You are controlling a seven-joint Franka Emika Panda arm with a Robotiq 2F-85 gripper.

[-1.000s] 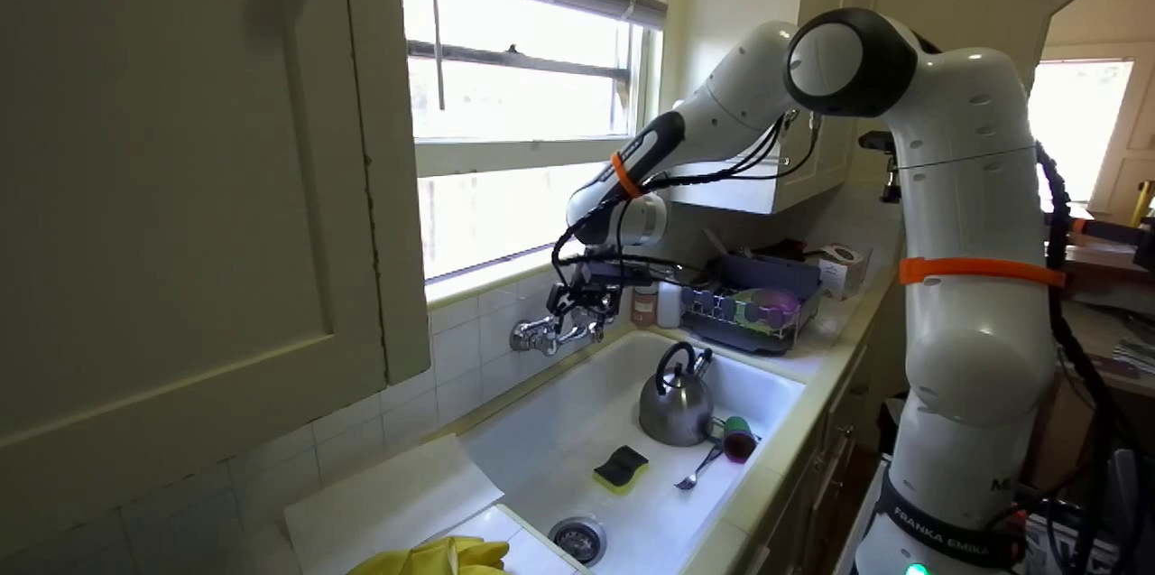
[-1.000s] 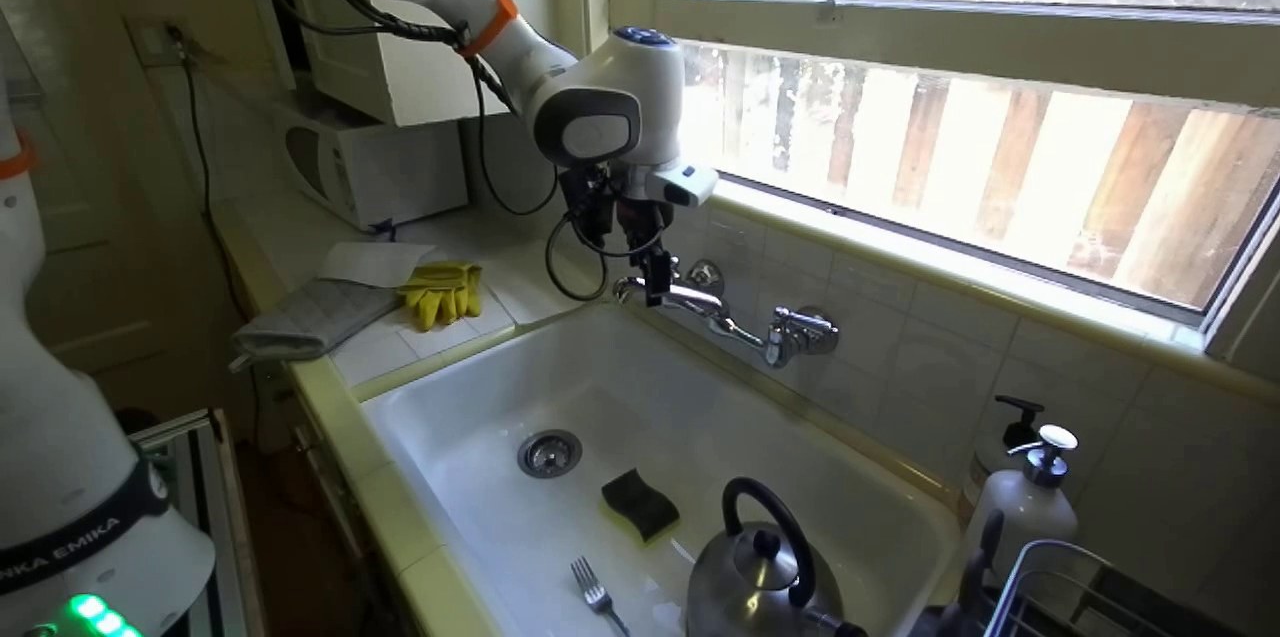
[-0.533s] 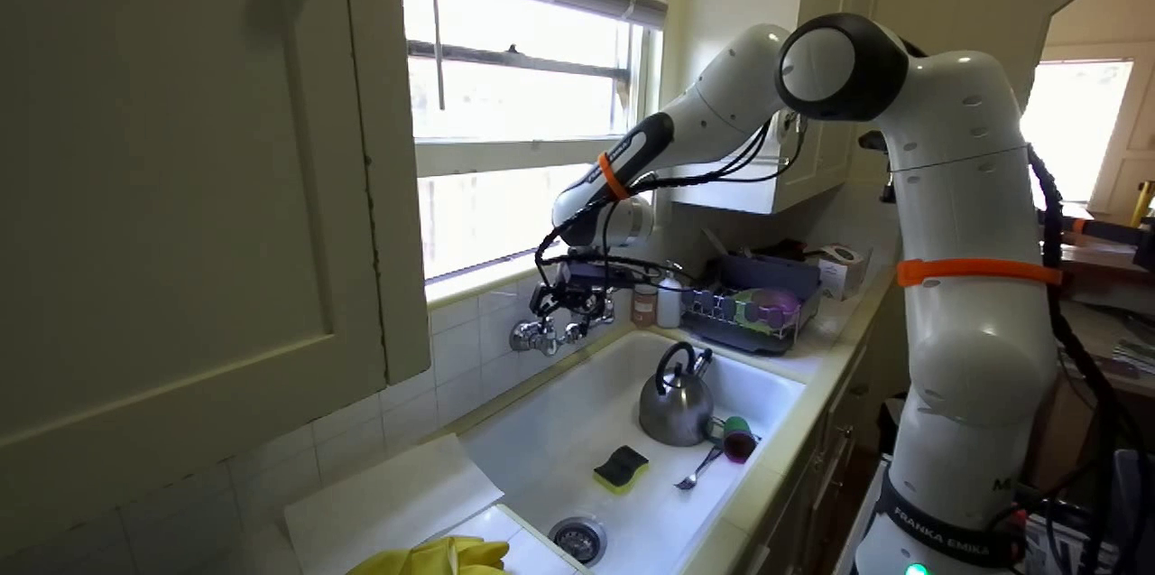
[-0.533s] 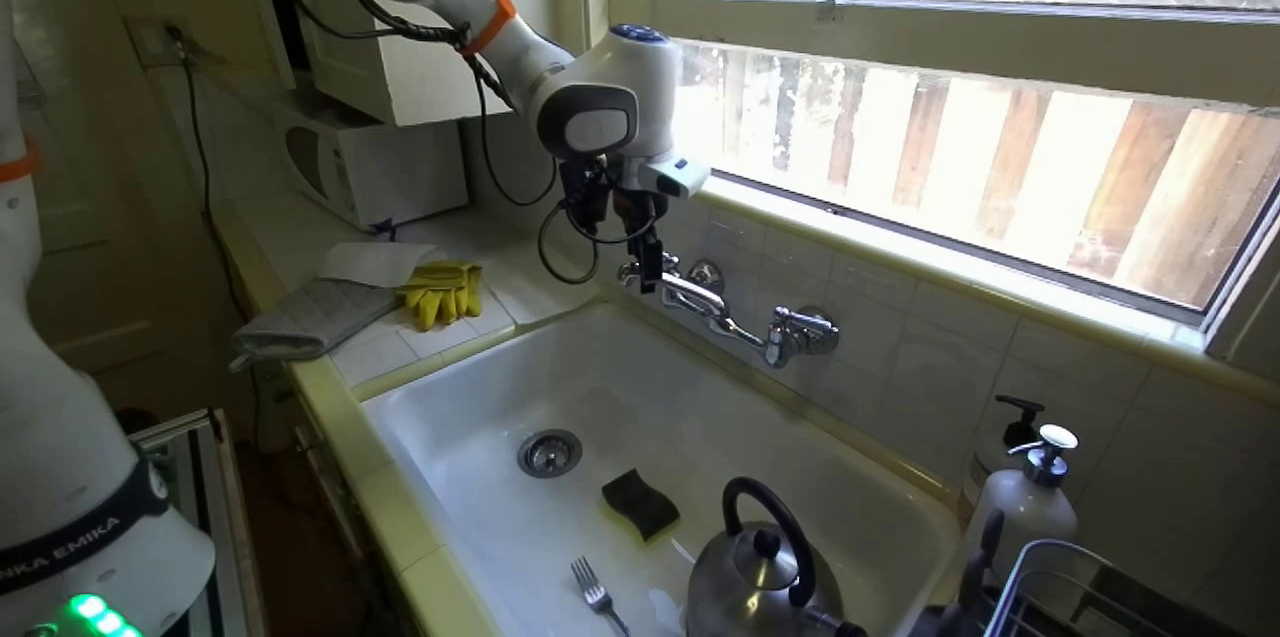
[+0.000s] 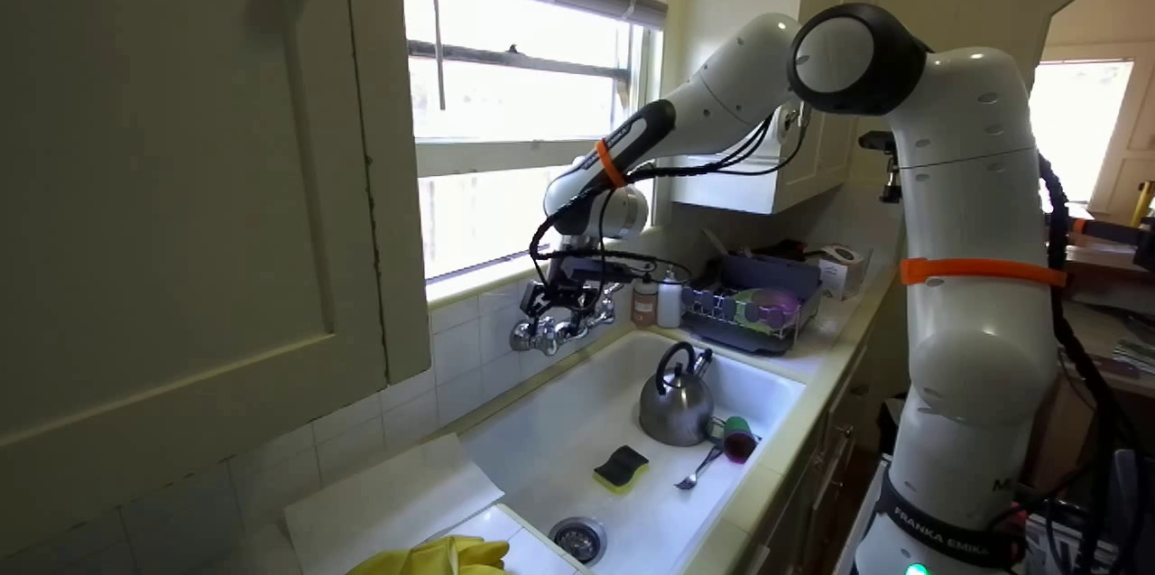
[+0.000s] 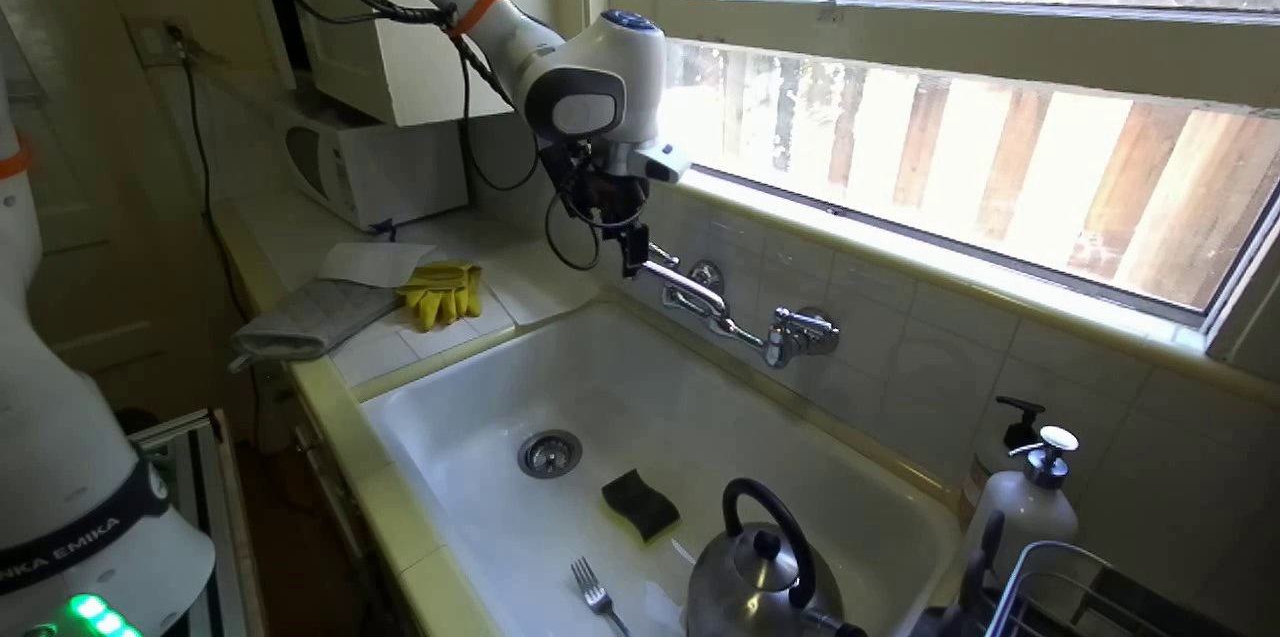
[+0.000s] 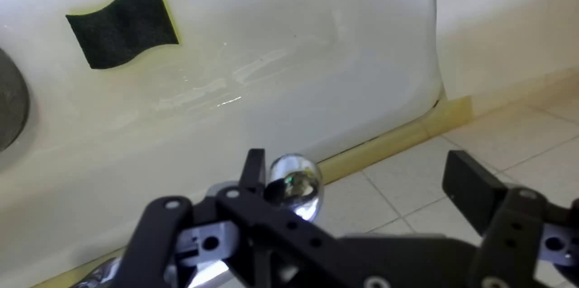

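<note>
In an exterior view, the faucet [image 6: 716, 312] is fixed to the far wall [image 6: 930, 357] above the sink [image 6: 800, 447]; in the wrist view, its spout [image 7: 298, 186] is seen between the widely parted fingers [image 7: 253, 168] of the pincer [image 7: 359, 172] (whether it is touched cannot be told). A sponge [image 6: 641, 505] and a fork [image 6: 596, 595] are set left of the kettle [image 6: 728, 587]; gloves [image 6: 442, 291] are laid on the tabletop [image 6: 378, 354], far left.

The black band around the robot's base [image 5: 947, 529] reads "FRANKA EMIKA"; blurrily, the forearm [image 5: 642, 129] seems to read "EMIKA".
</note>
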